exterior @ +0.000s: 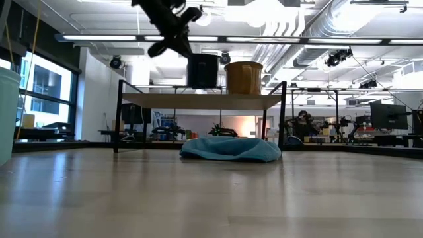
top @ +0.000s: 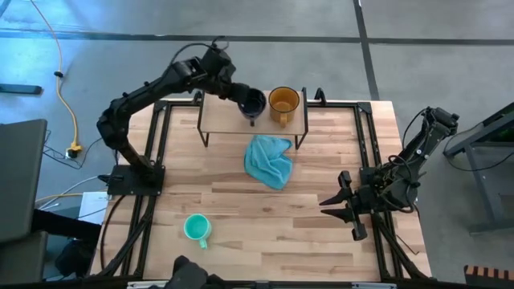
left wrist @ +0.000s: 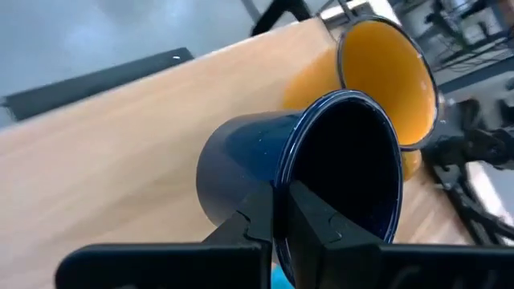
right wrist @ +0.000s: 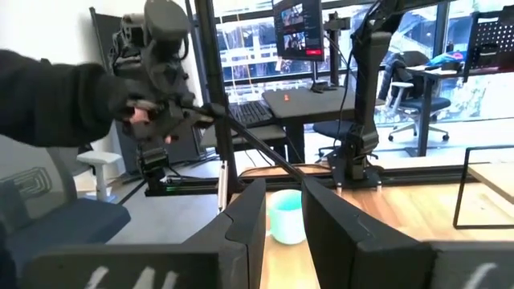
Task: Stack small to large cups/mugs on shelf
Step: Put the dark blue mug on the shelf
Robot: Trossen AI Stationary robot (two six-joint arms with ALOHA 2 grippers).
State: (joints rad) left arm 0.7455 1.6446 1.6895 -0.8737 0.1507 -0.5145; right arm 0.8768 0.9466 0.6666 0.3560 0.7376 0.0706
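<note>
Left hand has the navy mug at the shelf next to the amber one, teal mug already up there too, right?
Not quite. The teal mug sits on the table, per the high view. The left hand does hold the navy mug at the shelf beside the amber mug.

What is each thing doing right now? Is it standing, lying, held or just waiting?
Navy mug: just above the shelf, rim pinched by the left gripper.
Amber mug: upright on the shelf, beside the navy mug.
Teal mug: upright on the table, untouched.
Cloth: crumpled on the table by the shelf.
Shelf: standing, one mug on it.
Right gripper: jaws open, empty, waiting.
</note>
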